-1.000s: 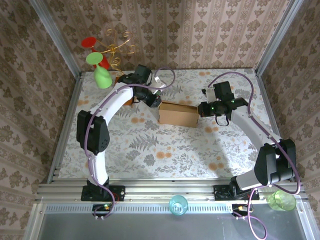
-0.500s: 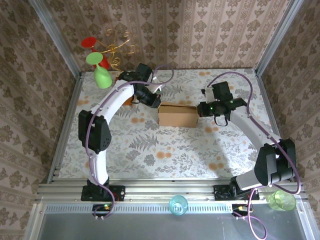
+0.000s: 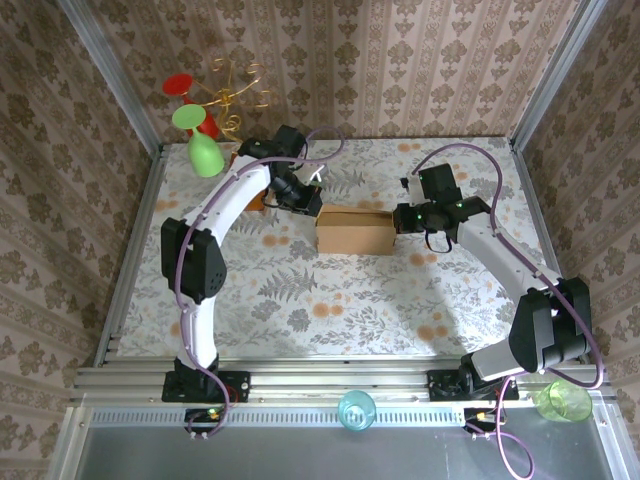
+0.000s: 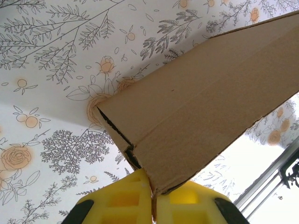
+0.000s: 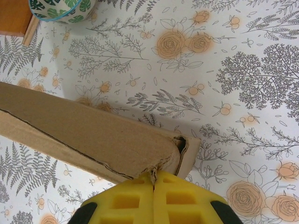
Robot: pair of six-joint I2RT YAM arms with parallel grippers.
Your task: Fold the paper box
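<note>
Cardboard sits between the 2 arms: the paper box [image 3: 355, 232] lies near the middle of the table [image 3: 330, 305], its long axis running left to right across the top view, parallel to the near edge. The left end effector [image 3: 312, 207] meets it at the far left corner and the right end effector [image 3: 400, 218] at the right short end, so each arm has 1 end of the box directly in front of it and neither is clearly nearer.

In the left wrist view the left end effector [image 4: 153, 198] has its yellow pads pressed together on a corner of the paper box [image 4: 205, 88], with the body of the box stretching up and away from the fingers. In the right wrist view the right end effector [image 5: 153, 189] is closed just as tightly, and a frayed card edge of the paper box [image 5: 84, 135] appears to be pinched in the seam between its pads.

The box looks plain, light brown and unmarked, already low and rectangular, with dark slits where panels meet and a rolled, slightly crushed end wall on the right. A patterned bowl [image 5: 60, 8] and a wooden board [image 5: 13, 16] lie beyond it, well apart from the grip.
</note>
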